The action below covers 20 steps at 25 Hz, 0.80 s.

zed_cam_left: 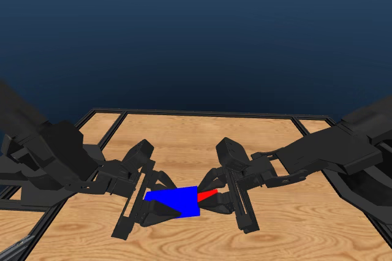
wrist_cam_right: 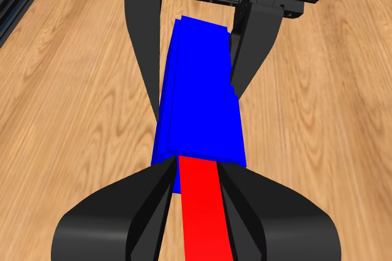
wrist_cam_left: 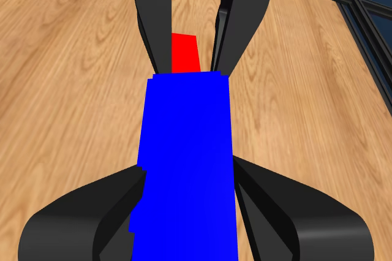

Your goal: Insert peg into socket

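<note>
No text, label, brand, number or sign is readable anywhere.

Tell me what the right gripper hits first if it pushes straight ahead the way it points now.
The right gripper, shut on the peg, points at the socket in the left gripper. Its fingertips would likely meet the socket's end face first; the peg already appears to reach it.

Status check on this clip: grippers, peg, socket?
Left gripper shut on socket. Right gripper shut on peg. Peg tip meets socket's end. Nothing in the way.
</note>
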### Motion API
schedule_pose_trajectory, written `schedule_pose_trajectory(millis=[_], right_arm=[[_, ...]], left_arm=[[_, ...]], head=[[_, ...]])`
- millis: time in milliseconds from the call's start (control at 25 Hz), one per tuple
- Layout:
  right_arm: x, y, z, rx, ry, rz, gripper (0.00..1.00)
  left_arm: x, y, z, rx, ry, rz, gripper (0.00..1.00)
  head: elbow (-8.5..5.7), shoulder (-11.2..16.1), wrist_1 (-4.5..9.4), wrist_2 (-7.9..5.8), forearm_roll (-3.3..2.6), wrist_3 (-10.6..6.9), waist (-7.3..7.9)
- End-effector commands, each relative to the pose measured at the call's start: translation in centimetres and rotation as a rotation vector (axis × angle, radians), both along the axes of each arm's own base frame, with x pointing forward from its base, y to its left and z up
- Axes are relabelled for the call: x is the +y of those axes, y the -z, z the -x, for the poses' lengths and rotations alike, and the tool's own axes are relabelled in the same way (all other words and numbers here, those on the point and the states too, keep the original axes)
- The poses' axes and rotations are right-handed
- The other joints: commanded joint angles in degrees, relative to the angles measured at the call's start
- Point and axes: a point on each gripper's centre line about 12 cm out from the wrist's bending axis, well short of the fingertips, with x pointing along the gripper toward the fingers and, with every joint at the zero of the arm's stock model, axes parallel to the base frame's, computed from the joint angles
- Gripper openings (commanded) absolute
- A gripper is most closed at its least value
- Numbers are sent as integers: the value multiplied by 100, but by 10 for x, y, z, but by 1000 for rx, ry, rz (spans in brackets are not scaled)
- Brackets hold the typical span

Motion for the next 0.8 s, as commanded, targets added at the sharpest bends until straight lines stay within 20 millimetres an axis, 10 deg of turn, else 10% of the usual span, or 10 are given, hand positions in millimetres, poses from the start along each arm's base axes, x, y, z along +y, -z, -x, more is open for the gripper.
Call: schedule_pose_trajectory(millis=[40,600,640,800], right_arm=[[-6,-12,2,0,32,-39,100],[-31,20,82,150,175,-170,100],[-29,20,82,136,169,-172,0],[-19,9,64,115,109,-130,0]], left_arm=[[6,-12,-15,-60,-30,11,0],[10,-8,-16,-54,-24,14,0],[10,-10,-17,-44,-26,30,0],[14,-6,-19,-21,-34,39,0]], head=[[-118,22,-85,1,4,17,-1],[-199,122,-139,15,-16,100,-102],[-206,136,-135,19,-17,115,-112],[-237,193,-130,37,-24,129,-157]])
